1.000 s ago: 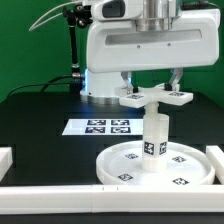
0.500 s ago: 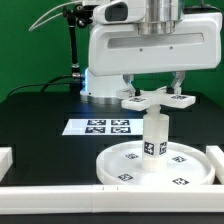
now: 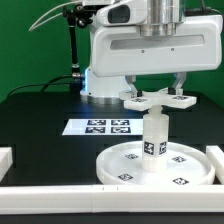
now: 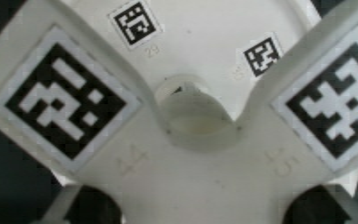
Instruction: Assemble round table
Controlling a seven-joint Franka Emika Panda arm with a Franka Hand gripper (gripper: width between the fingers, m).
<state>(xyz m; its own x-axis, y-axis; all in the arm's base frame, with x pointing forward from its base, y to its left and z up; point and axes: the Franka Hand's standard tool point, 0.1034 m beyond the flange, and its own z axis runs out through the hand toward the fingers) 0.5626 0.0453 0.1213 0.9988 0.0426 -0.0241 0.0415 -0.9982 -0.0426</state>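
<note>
The exterior view shows the whole scene. The gripper (image 3: 157, 88) hangs from the big white arm (image 3: 140, 50). Its two fingers (image 3: 131, 86) are spread wide, one on each side of the cross piece (image 3: 157, 99), and they pinch it between them. The cross piece lies flat, with its arms pointing out sideways. It sits right over the post (image 3: 154, 140), with no gap between the two.

The post stands straight up in the middle of the big round disc (image 3: 185, 168), so its long side points up and down. It has a small square tag on its side. The disc lies flat on the black table (image 3: 40, 130), near the front, with more tags on its top. White rails (image 3: 60, 190) run along the table edge. The marker board (image 3: 100, 127) lies flat behind the disc, toward the exterior view's left.

The wrist view shows only part of that. The cross piece (image 4: 194, 150) fills almost all of the picture and hides part of the post and part of the disc under it. Here you can see its top up close: big black-and-white tags (image 4: 60, 92) on the arms and a round dent (image 4: 194, 112) in the middle. Two dark finger tips (image 4: 91, 205) peek in at one edge.
</note>
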